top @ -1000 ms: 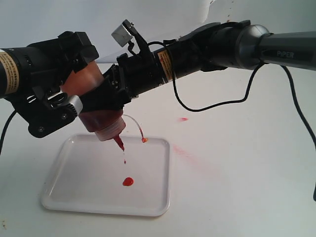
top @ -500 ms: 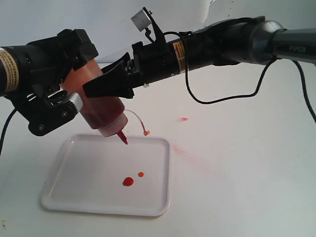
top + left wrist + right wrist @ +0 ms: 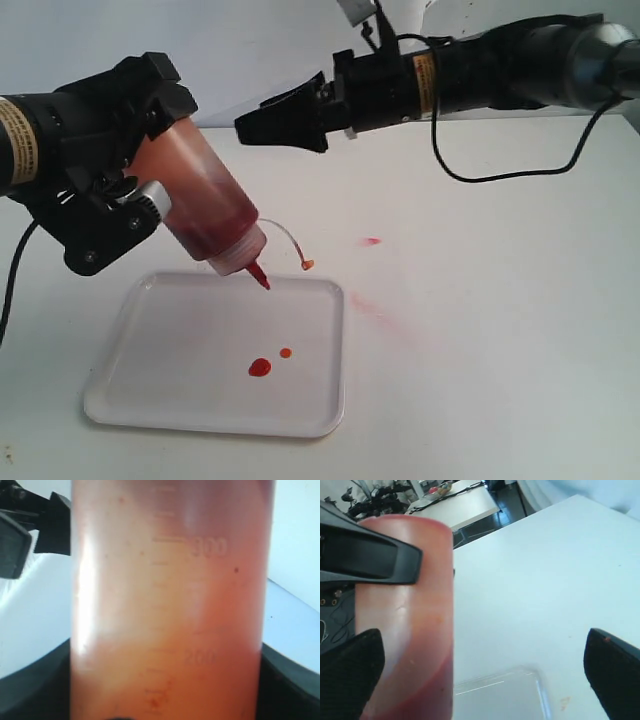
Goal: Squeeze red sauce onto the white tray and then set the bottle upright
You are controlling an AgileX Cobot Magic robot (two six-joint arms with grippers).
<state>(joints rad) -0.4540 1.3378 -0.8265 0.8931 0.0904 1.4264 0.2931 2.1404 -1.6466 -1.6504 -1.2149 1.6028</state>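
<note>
Tilted bottle (image 3: 205, 205) nozzle over white tray (image 3: 180, 415) upper edge.
Clamped in left gripper (image 3: 148, 160); right gripper (image 3: 275, 115) gapes empty, top centre, well apart.

Exterior camera: off-arm, set a little above, looking down at a slant across the table (image 3: 500, 330); middle distance, whole work area in frame, white tray (image 3: 180, 345) low on the left.

Left wrist camera: hard up against the bottle (image 3: 170, 610) — its wall fills nearly the whole frame, 300 and 200 marks readable, slivers of table past it.

Right wrist camera: looks out between the fingers (image 3: 615, 675) of the right end effector (image 3: 485, 645), down over the table, bottle close by.

Shared: bottle in all three views; white tray corner in exterior and right wrist.
</note>
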